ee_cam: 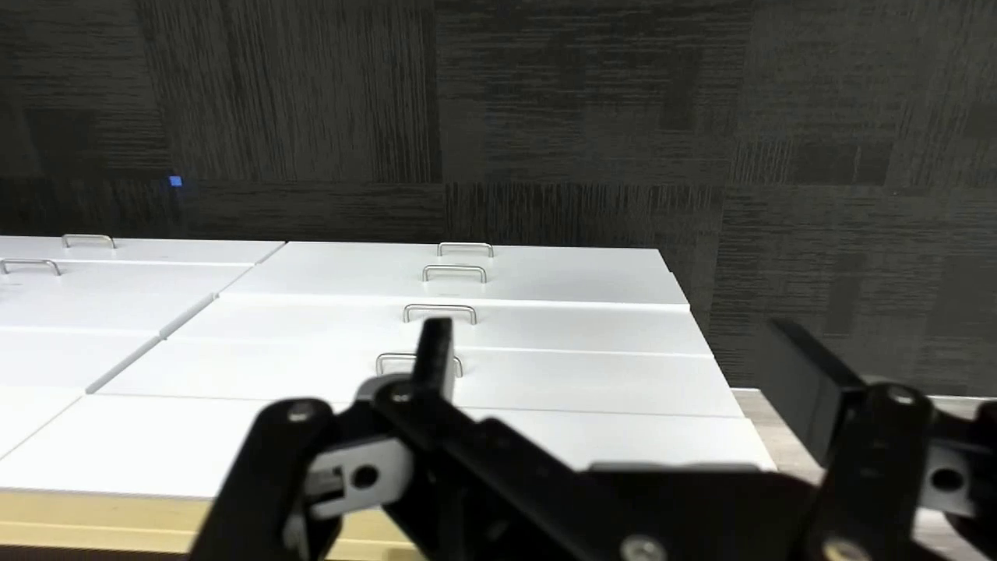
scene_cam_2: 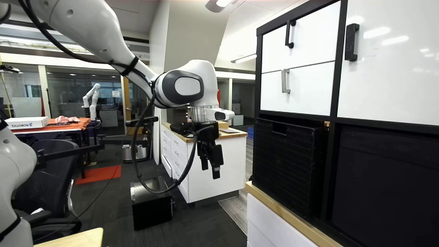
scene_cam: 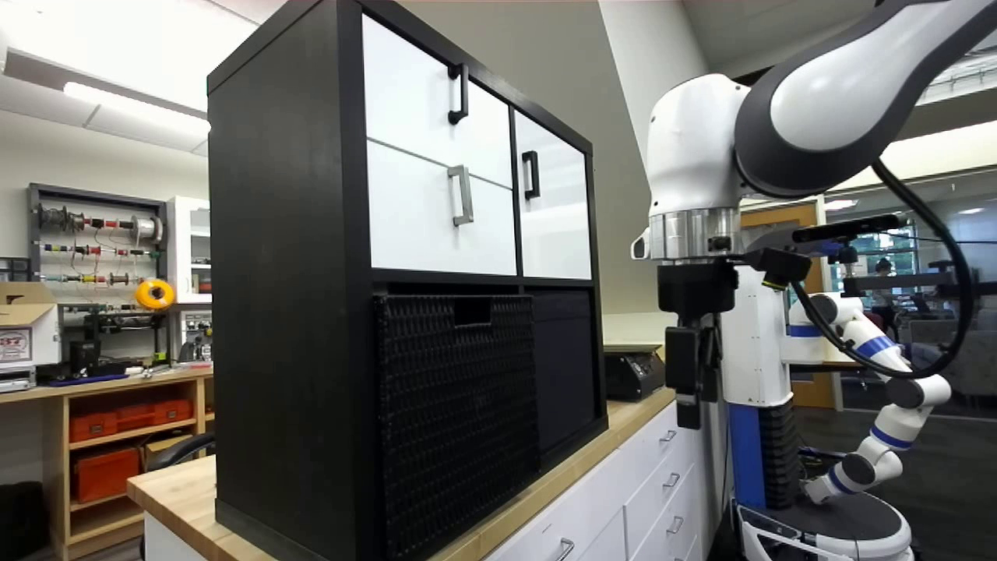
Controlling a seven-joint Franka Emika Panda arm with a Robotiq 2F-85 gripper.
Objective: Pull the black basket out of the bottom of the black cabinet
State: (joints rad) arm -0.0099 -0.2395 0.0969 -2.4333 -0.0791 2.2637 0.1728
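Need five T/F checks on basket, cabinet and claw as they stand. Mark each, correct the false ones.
1. The black basket sits in the bottom row of the black cabinet, below two stacked white drawer fronts. True.
2. The basket has a slot handle near its top edge. True.
3. The claw is gripping the slot handle. False: in the wrist view its fingers are apart with nothing between them, and in both exterior views it hangs clear of the basket.
4. The cabinet stands directly on the floor. False: it stands on the wooden top of a white drawer unit.
5. The basket's front sticks out past the cabinet's front. True.
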